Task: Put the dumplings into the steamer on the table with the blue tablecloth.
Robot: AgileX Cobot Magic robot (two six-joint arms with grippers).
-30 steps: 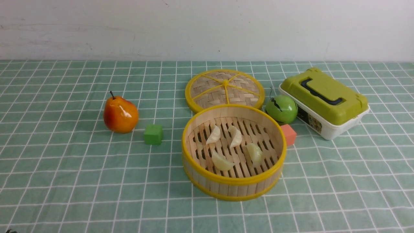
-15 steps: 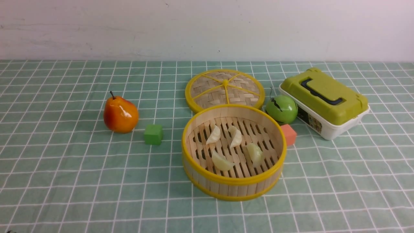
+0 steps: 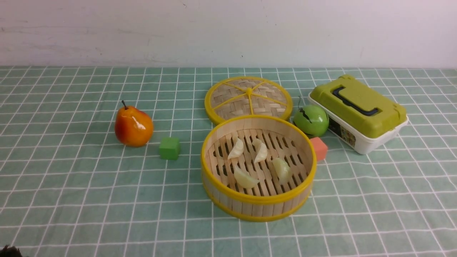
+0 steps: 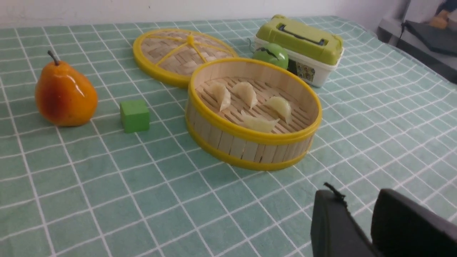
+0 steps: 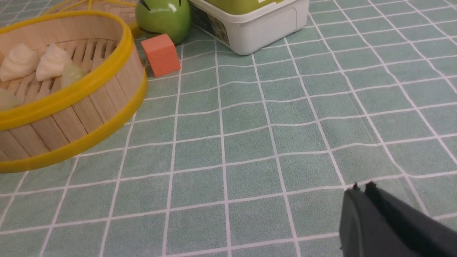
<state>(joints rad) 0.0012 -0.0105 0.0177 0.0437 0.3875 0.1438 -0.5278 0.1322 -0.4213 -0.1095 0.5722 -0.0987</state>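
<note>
The steamer (image 3: 257, 200), a round bamboo basket with yellow rims, stands in the middle of the blue tablecloth (image 3: 89, 200) on the table. Several pale dumplings (image 3: 260, 151) lie on its slatted floor, seen too in the left wrist view as dumplings (image 4: 246, 93) inside the steamer (image 4: 250, 136). My left gripper (image 4: 357, 200) hovers high over bare cloth in front of the steamer, open, with nothing between its fingers. My right gripper (image 5: 361, 187) is shut and empty over the cloth, to the right of the steamer (image 5: 71, 97).
Left of the steamer are an orange pear (image 3: 133, 125) and a green cube (image 3: 169, 147). Behind it lies the woven lid (image 3: 248, 98). To its right sit a green apple (image 3: 310, 120), an orange cube (image 3: 319, 147) and a green-lidded box (image 3: 357, 110).
Nothing on the table has moved. A dark bit of my left arm shows slightly more at the front view's lower left corner.
</note>
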